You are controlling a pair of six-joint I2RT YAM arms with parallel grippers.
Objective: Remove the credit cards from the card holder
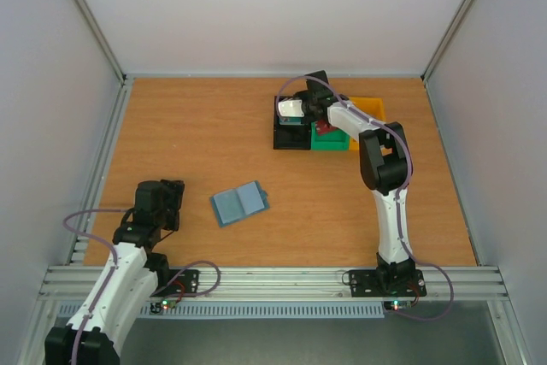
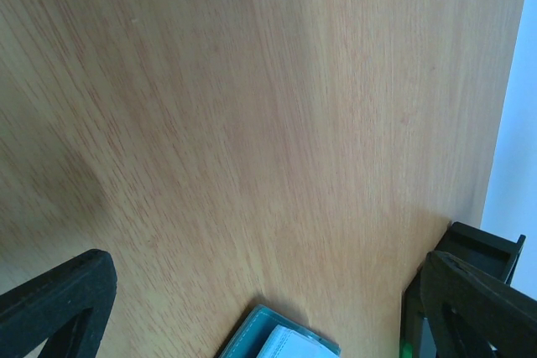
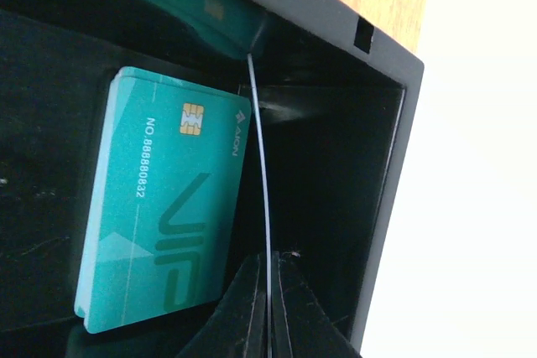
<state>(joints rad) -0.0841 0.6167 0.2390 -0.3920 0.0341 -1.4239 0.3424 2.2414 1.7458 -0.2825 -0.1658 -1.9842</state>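
The card holder (image 1: 240, 203) lies open and flat on the table, blue-grey with lighter inner pockets; its corner (image 2: 281, 341) shows at the bottom of the left wrist view. My left gripper (image 1: 161, 198) (image 2: 268, 295) hovers open just left of it, holding nothing. My right gripper (image 1: 296, 111) (image 3: 270, 262) reaches into the black bin (image 1: 291, 137) and is shut on a credit card (image 3: 260, 148) seen edge-on as a thin pale line. A teal credit card (image 3: 164, 199) with a chip lies on the bin floor beside it.
A green bin (image 1: 330, 142) with something red (image 1: 325, 128) inside and a yellow bin (image 1: 373, 108) stand right of the black bin (image 3: 394, 165). White walls enclose the table on three sides. A metal rail runs along the near edge.
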